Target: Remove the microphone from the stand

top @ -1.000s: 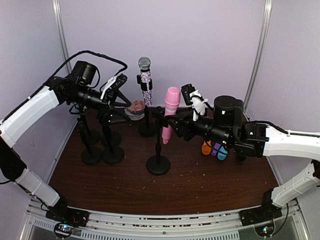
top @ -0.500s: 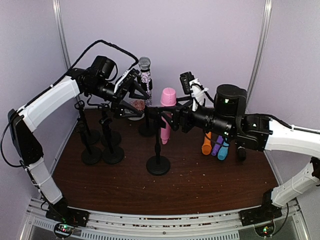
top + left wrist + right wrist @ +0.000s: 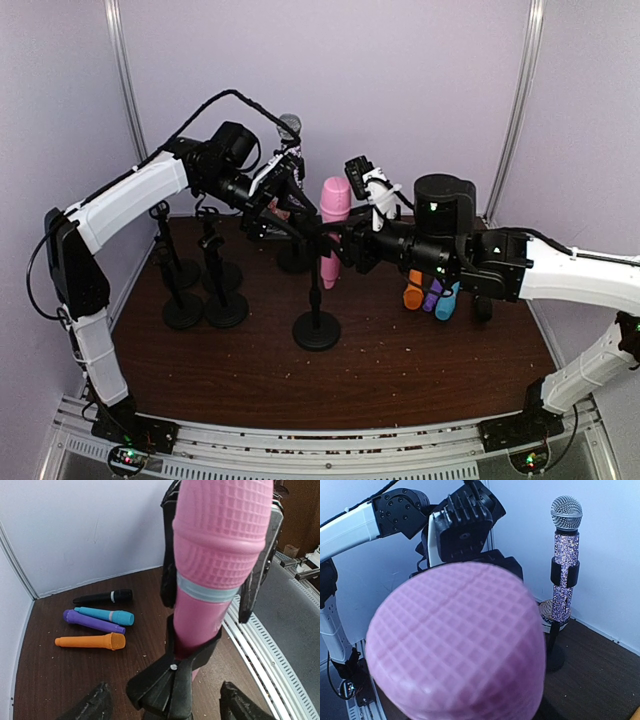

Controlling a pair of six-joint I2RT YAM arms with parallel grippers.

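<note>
Microphone [image 3: 220,580] stands just ahead of open left jaws — right jaws flank it, grip unclear.

At centre left of the left wrist view you have four loose mics lying on the brown table [image 3: 60,680]: black microphone [image 3: 102,597], teal microphone [image 3: 105,615], purple microphone [image 3: 92,622], orange microphone [image 3: 90,641]. At upper right of the right wrist view, a glittery microphone [image 3: 565,565] stands upright in a black clip [image 3: 564,573]
</note>
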